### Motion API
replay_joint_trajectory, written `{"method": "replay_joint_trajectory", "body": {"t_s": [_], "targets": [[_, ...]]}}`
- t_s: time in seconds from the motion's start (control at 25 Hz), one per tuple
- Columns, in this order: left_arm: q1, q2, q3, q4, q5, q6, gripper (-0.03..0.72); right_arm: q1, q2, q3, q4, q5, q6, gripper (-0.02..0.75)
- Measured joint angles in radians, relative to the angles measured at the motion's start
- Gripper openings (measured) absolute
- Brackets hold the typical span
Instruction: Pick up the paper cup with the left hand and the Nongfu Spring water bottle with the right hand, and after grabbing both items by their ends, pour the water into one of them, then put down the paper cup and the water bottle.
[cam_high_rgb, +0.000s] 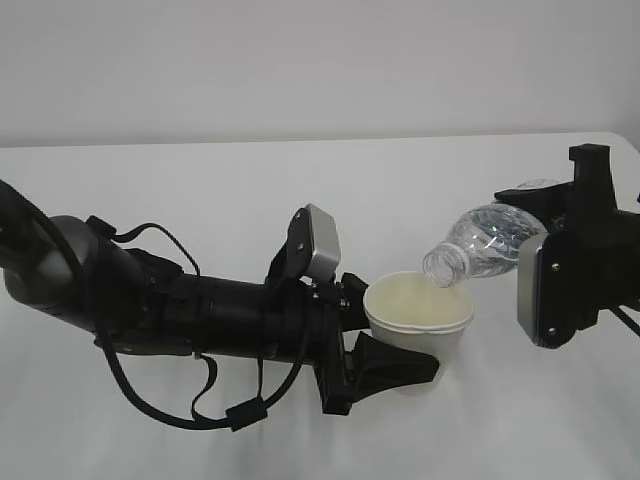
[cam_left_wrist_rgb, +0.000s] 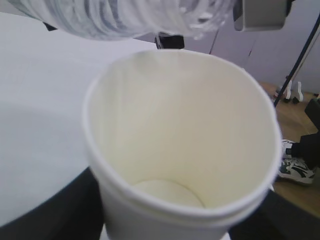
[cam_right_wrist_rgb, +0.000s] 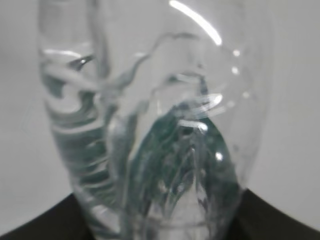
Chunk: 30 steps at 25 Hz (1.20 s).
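The white paper cup (cam_high_rgb: 420, 322) is held just above the white table, and my left gripper (cam_high_rgb: 392, 332) is shut on its lower part from the left. In the left wrist view the cup (cam_left_wrist_rgb: 185, 140) fills the frame, its pale yellowish inside open to the camera, with dark fingers (cam_left_wrist_rgb: 50, 215) on both sides. The capless Nongfu Spring water bottle (cam_high_rgb: 488, 240) is tipped down to the left with its mouth over the cup's far rim. My right gripper (cam_high_rgb: 548, 212) is shut on its base end. The bottle (cam_right_wrist_rgb: 155, 125) shows clear and ribbed. I see no stream of water.
The white table (cam_high_rgb: 200, 190) stretches behind and to the left of both arms. The bottle (cam_left_wrist_rgb: 125, 17) crosses the top of the left wrist view, next to the right arm's grey camera block (cam_left_wrist_rgb: 260, 15). Past the table's edge lie a wooden floor and stand legs (cam_left_wrist_rgb: 295, 90).
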Motion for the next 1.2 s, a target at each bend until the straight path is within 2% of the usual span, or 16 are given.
{"method": "replay_joint_trajectory", "body": {"t_s": [1.2], "targets": [[0.000, 0.000, 0.000, 0.000, 0.000, 0.000, 0.480, 0.000, 0.000, 0.000, 0.015, -0.027, -0.032, 0.358]]}}
